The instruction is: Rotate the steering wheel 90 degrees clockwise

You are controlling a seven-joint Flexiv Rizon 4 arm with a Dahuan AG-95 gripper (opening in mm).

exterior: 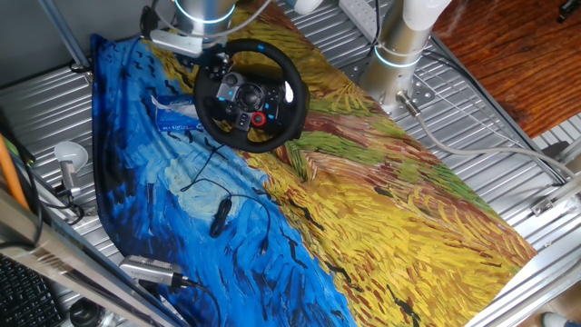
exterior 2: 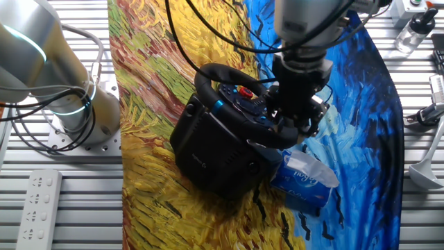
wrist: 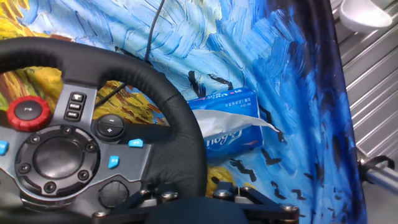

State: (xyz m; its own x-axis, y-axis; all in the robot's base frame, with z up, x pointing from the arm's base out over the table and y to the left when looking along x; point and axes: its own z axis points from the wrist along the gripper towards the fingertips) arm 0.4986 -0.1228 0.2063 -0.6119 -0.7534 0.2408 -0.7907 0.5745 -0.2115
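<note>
**Black wheel, arm right on its rim**

Black leather rim, thick and round: the steering wheel (exterior: 251,94) sits tilted on its boxy base near the upper end of the painted cloth (exterior: 381,227), where the blue side meets the yellow. Its red knob (wrist: 28,112) shows on the hub, with small blue buttons nearby. The gripper (exterior 2: 295,119) is down at the rim's edge on the blue side, its body pressed close against the wheel. Whether its jaws are spread or pinching the rim, I cannot tell from where I stand. A blue tissue pack (wrist: 229,124) lies on the cloth just beside the wheel. A small black cabled device (exterior: 220,216) rests further down the blue part, well apart.
</note>
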